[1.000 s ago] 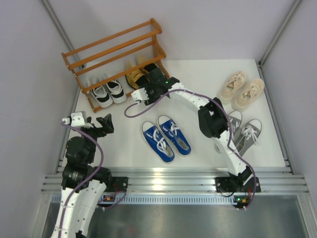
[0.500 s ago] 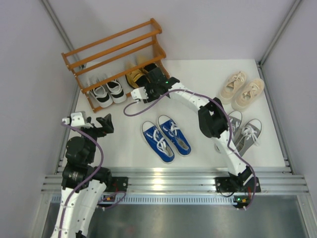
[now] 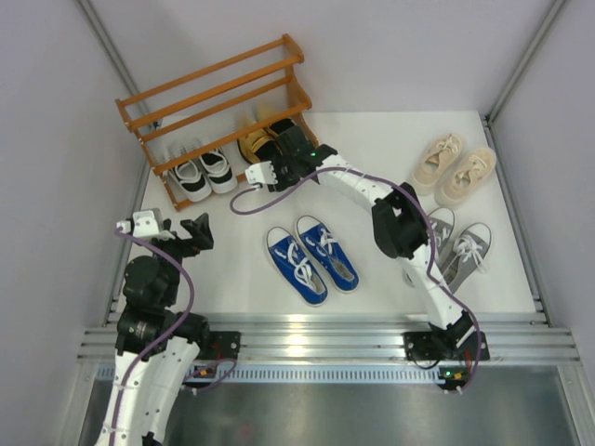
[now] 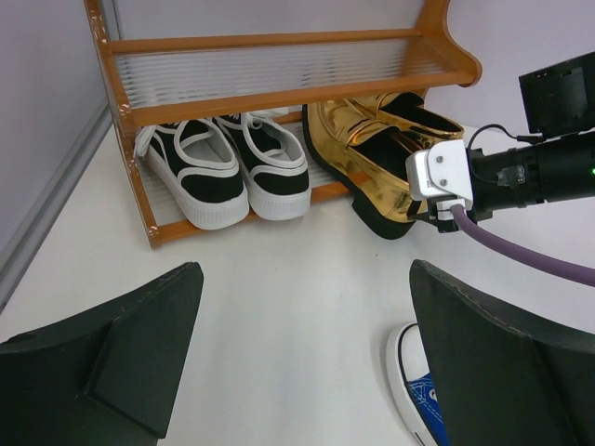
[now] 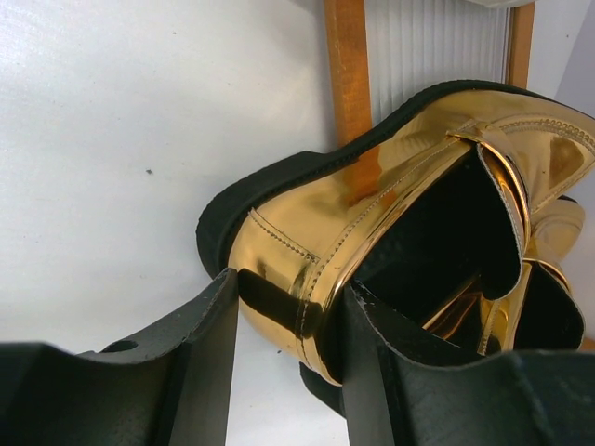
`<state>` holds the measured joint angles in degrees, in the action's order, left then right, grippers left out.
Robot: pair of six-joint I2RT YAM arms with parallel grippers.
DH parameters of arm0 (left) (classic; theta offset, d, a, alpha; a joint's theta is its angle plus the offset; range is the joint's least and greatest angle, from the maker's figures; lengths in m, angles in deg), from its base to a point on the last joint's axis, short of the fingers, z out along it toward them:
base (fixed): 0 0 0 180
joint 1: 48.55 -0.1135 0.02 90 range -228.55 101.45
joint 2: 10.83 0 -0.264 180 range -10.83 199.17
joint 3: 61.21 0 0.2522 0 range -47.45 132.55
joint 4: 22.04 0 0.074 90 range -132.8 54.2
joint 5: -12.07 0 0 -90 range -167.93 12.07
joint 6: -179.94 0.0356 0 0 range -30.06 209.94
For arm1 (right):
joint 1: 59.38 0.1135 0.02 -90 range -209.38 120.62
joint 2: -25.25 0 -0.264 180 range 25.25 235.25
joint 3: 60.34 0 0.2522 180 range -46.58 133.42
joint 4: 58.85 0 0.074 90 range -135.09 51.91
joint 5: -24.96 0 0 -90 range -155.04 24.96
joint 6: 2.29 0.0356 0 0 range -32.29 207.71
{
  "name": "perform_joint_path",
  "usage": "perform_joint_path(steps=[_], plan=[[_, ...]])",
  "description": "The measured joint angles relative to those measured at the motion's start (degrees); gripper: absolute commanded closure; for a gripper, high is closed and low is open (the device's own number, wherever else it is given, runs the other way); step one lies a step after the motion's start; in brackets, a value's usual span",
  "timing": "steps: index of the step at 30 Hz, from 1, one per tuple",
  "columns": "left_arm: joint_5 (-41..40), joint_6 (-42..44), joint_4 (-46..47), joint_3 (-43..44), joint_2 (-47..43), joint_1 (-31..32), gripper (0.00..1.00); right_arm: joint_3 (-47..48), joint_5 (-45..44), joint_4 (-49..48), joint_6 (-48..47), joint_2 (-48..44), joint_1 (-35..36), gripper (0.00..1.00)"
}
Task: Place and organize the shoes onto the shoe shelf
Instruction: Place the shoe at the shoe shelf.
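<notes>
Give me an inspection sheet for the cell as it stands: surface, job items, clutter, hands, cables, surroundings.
Surface: white table, no spills seen.
Job's things: shoe shelf at the far left. Black-and-white sneakers and gold loafers sit on its bottom tier, one loafer's heel overhanging the front. Blue sneakers are mid-table. Beige lace-ups and grey sneakers are on the right of the table.
Clutter: nothing seen.
Hands: left hand open, empty. Right hand closed on the overhanging loafer's heel wall.
Cables: purple cable loops off the right wrist, clear of the shoes.
Surroundings: pale walls, metal rail along the near edge.
</notes>
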<state>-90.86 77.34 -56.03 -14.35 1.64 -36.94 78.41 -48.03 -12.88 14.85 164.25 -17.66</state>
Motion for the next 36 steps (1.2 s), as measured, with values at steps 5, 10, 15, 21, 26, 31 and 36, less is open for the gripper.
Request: perform_joint_path(steps=[5,10,15,21,26,31,36], plan=[[0.0,0.0,0.0,0.0,0.0,0.0,0.02,0.0,0.0,0.0,0.0,-0.1,0.0,0.76],[0.0,0.0,0.0,0.0,-0.1,0.0,0.02,0.0,0.0,0.0,0.0,-0.1,0.0,0.76],[0.0,0.0,0.0,0.0,-0.5,0.0,0.02,0.1,-0.1,0.0,0.0,-0.1,0.0,0.76],[0.0,0.0,0.0,0.0,-0.5,0.0,0.02,0.1,-0.2,0.0,0.0,-0.1,0.0,0.76],[0.0,0.0,0.0,0.0,-0.7,0.0,0.02,0.1,-0.2,-0.1,0.0,-0.1,0.0,0.76],[0.0,0.0,0.0,0.0,-0.7,0.0,0.02,0.3,-0.4,0.0,0.0,-0.2,0.0,0.76],[0.0,0.0,0.0,0.0,-0.7,0.0,0.02,0.8,-0.4,0.2,0.0,-0.2,0.0,0.76]])
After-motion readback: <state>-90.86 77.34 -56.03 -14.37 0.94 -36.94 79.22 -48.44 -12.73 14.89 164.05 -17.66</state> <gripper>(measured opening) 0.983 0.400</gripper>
